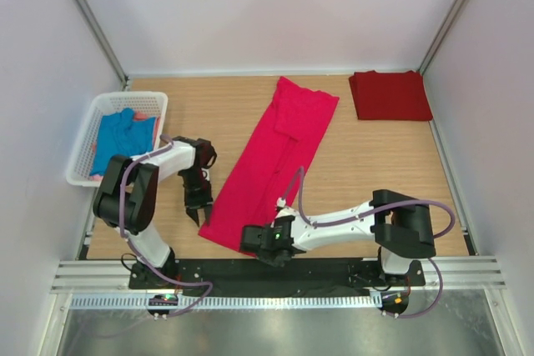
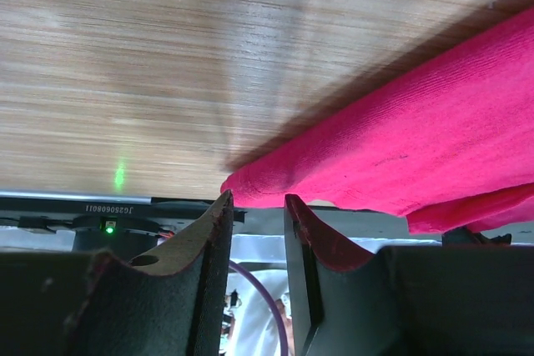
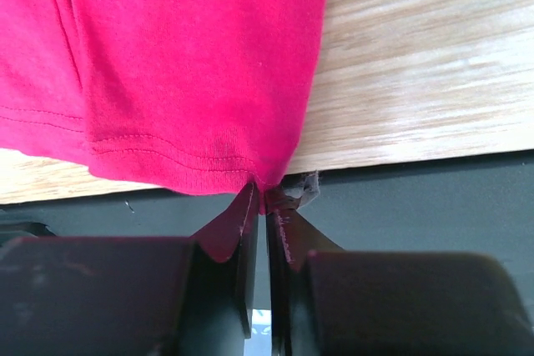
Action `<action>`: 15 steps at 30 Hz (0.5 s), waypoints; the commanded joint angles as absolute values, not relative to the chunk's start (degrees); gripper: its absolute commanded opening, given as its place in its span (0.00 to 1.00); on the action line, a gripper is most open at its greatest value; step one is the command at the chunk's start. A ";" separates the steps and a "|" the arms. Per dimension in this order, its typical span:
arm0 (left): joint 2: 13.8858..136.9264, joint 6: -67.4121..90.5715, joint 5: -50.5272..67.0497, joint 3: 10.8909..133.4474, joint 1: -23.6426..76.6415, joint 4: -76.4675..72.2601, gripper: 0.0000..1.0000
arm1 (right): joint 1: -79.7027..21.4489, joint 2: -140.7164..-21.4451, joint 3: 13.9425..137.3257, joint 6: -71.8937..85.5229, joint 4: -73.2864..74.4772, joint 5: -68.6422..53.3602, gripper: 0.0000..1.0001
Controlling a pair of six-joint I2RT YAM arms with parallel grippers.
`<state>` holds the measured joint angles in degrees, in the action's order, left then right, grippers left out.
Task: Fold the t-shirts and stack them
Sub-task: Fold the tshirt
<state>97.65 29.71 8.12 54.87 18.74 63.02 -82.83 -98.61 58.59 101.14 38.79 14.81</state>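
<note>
A bright pinkish-red t-shirt, folded lengthwise, lies diagonally across the table. Its near hem reaches the front edge. My right gripper is shut on the near right corner of this hem, and the wrist view shows the cloth pinched between the tips. My left gripper is open at the near left corner. That corner lies just beyond the spread fingertips, not held. A darker red t-shirt lies folded at the back right. A blue t-shirt and a bit of pale pink cloth sit in the basket.
The white lattice basket stands at the left edge of the table, beside my left arm. The black mounting rail runs along the near table edge under both grippers. White walls enclose the table on three sides.
</note>
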 commanded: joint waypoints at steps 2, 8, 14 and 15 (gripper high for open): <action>97.99 29.62 7.65 55.20 18.81 63.54 0.31 | -82.00 -98.17 57.39 100.63 38.76 17.14 0.13; 100.11 29.71 6.95 55.28 18.81 63.72 0.28 | -81.56 -98.00 58.01 100.63 39.29 17.49 0.12; 101.07 29.88 6.94 55.19 18.81 63.90 0.16 | -81.56 -98.70 59.41 100.20 40.16 17.31 0.03; 101.07 29.80 7.20 55.11 18.90 63.81 0.13 | -81.65 -98.96 60.02 100.02 40.43 17.40 0.01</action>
